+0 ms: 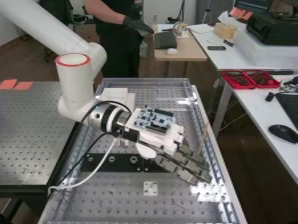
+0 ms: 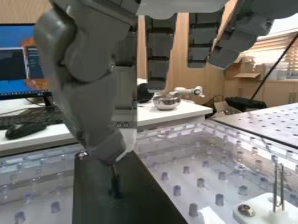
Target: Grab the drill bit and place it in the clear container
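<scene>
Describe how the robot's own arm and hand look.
The arm is white and smooth, built of rounded tubes, with a red ring round one end cap. Black and silver bands circle its wrist. The hand has dark grey, blocky fingers and a white part at its back, by a blue and white circuit board. A white cable trails off beside a black one.

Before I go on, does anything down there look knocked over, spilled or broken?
Nothing stands out. The drill bit stands upright on the black bar, right below the hand, and I see no spill or breakage on the bench.
</scene>
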